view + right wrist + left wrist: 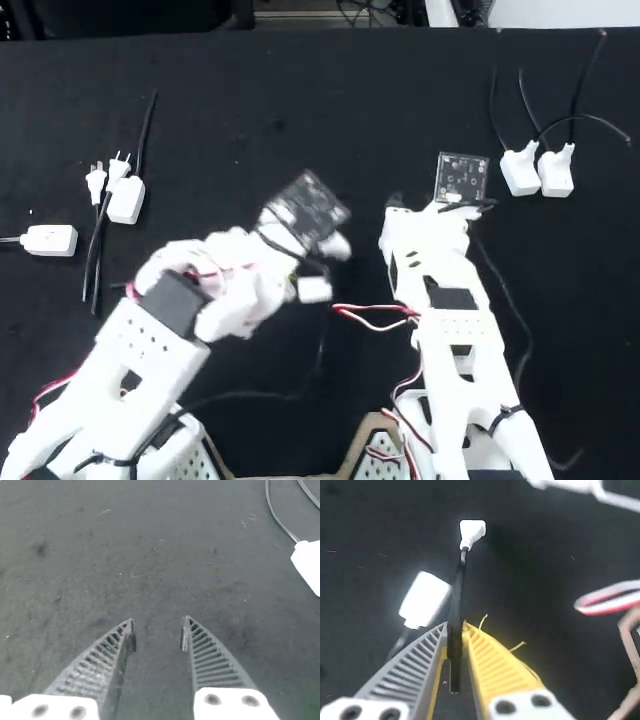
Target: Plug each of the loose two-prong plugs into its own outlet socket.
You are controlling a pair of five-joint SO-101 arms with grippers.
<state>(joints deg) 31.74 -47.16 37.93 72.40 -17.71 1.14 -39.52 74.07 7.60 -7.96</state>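
plugs (118, 167) far left | socket (125, 200) just beside them | two corded blocks (538, 170) far right

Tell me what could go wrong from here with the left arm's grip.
The left tool is shut on the black cable, not on the white plug at its end, so the plug may swing or twist and be hard to aim. The thin cable might also slip through the grip.

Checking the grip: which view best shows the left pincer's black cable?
Left wrist view: thin black cable clamped in the left pincer, ending at a white plug. High view: the arm covers it. Right wrist view faces elsewhere.
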